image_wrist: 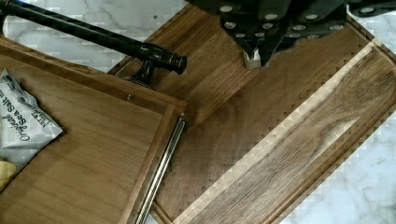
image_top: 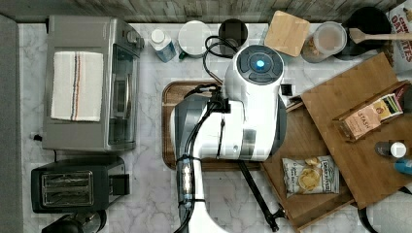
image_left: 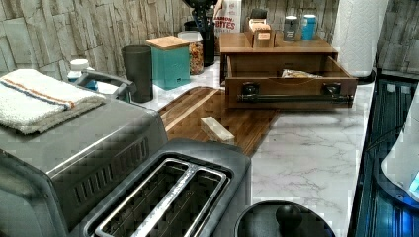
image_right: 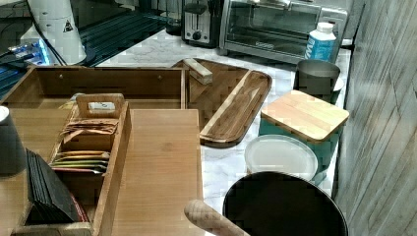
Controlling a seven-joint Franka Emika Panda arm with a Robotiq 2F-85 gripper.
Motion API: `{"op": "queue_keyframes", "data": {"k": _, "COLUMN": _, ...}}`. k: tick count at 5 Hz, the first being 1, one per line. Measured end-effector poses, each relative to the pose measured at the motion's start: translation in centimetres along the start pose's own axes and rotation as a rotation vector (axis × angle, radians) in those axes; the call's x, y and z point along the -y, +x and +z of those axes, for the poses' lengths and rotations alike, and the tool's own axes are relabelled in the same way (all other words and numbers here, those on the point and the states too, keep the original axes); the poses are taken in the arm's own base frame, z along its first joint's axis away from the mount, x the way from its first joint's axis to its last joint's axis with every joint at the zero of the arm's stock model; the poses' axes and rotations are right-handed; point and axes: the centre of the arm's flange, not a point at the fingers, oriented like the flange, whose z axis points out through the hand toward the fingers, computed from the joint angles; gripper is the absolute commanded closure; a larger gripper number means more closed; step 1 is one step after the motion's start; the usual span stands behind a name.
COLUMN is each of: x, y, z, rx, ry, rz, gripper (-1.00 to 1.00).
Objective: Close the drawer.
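The drawer point(image_top: 311, 141) stands pulled out from under the bamboo top panel point(image_top: 359, 97), with a bag of chips point(image_top: 311, 175) lying in it. Its black bar handle point(image_left: 295, 98) runs along the front board point(image_left: 291, 85). In the wrist view my gripper point(image_wrist: 260, 59) hangs shut and holds nothing. It is above the dark wooden tray point(image_wrist: 289, 140), beside the drawer's front corner point(image_wrist: 177, 109) and the handle's end point(image_wrist: 161, 57). A small light wooden block point(image_left: 217, 130) lies on the tray. My white arm point(image_top: 243, 111) covers most of the tray in the top view.
A toaster oven point(image_top: 87, 82) with a towel and a black toaster point(image_top: 73, 187) stand at the top view's left. A teal canister point(image_left: 170, 61), a dark cup point(image_left: 137, 71) and jars line the wall. A tea box point(image_top: 371, 116) sits on the top panel.
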Motion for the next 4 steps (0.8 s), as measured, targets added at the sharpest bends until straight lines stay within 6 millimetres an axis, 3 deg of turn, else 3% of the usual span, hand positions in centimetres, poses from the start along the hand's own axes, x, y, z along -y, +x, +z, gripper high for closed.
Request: {"op": "queue_keyframes", "data": {"k": 4, "x": 0.16, "y": 0.22, "z": 0.91, "rx": 0.013, "ry": -0.011, "rz": 0.000, "gripper": 1.00}}
